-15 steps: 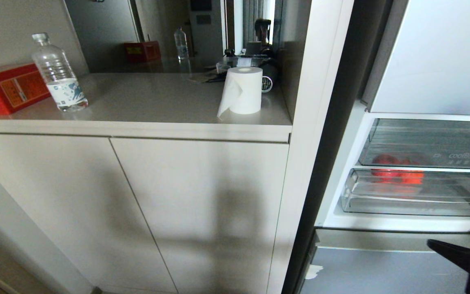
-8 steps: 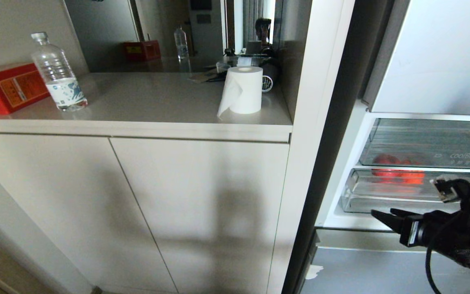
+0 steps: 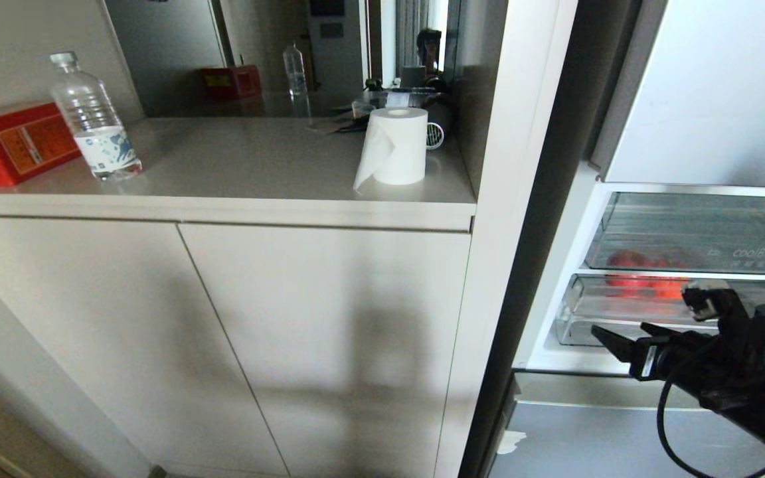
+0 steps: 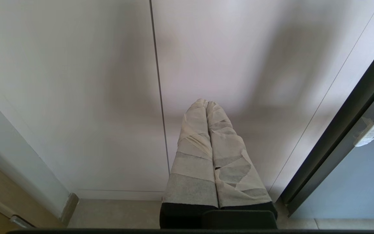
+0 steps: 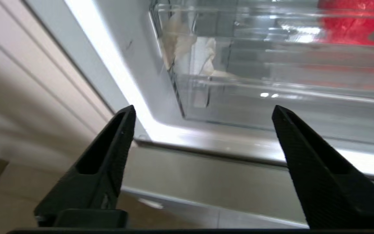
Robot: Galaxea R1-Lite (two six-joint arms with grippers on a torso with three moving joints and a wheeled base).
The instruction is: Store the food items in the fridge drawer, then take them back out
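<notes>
The right gripper point(image 3: 611, 335) is rising into the head view, its textured black jaws now spreading wide and empty, just before the front lip of the fridge drawer point(image 3: 621, 317). This suggests the take-out half is beginning. The food items point(image 3: 645, 282), two round red and orange-red fruits, are resting toward the drawer's back left corner, blurred behind clear, glossy plastic. The left gripper point(image 4: 206, 107), wrapped in pale tape, is hanging pressed together beside the matte cabinet door point(image 4: 76, 81).
</notes>
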